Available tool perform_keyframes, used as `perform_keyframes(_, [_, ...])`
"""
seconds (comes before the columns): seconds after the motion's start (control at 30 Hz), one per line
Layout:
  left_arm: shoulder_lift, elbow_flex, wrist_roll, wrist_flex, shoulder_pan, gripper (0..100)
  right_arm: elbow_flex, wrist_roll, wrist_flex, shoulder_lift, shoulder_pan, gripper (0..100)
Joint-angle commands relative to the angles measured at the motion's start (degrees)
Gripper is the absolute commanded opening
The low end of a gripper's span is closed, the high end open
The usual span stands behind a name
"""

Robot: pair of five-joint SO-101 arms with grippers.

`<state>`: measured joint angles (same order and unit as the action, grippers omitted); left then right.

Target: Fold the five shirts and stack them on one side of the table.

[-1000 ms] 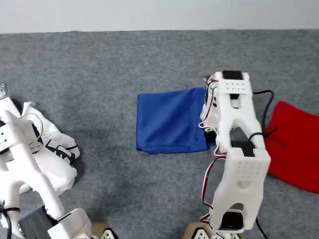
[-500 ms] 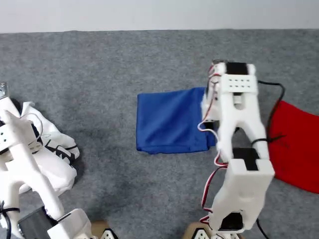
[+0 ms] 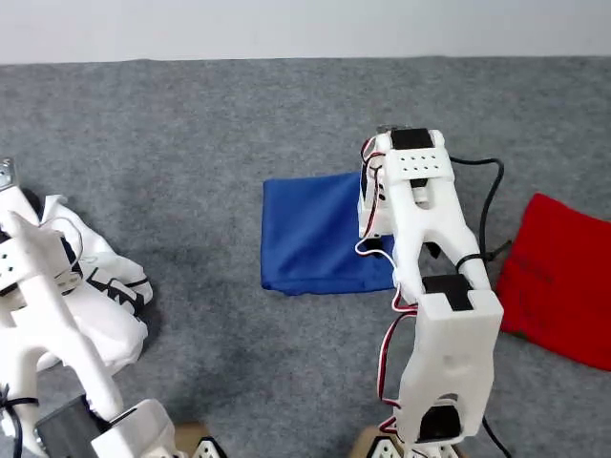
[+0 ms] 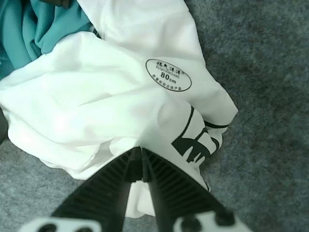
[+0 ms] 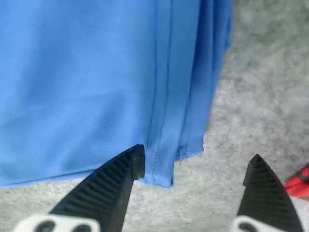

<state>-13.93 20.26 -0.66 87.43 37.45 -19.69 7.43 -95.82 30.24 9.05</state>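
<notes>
Jaws spread, right gripper (image 5: 195,165) hangs over the flat-folded, layered blue shirt (image 5: 91,77).

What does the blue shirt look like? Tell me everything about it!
The blue shirt is plain bright blue cloth, folded into a neat rectangle, with stacked layers and stitched hems at one edge. It lies flat on the grey table, near the middle. The right gripper is open over one corner, one fingertip by the hem. The red shirt lies apart from it.
</notes>
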Motion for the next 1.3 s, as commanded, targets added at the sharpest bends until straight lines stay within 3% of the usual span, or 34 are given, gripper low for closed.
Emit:
perform_keyframes(0.0, [-1.8,-0.1,0.3,0.4,-0.2,1,-0.7,0.4,-2.1,-0.6,1.0,32.8])
perform_keyframes(0.27, [-1.8,-0.1,0.3,0.4,-0.2,1,-0.5,0.4,-2.0,0.0,5.1,16.5])
perform_keyframes(0.83, [-1.8,-0.1,0.3,1.2,-0.2,1,-0.4,-1.3,-3.0,3.1,2.5,15.7])
perform_keyframes(1.0, [-1.8,-0.1,0.3,1.2,-0.2,1,-0.8,-3.9,-2.8,2.4,2.6,0.6])
perform_keyframes(1.27, [-1.8,-0.1,0.3,1.1,-0.2,1,-4.9,-4.9,-6.1,2.3,-0.7,1.0])
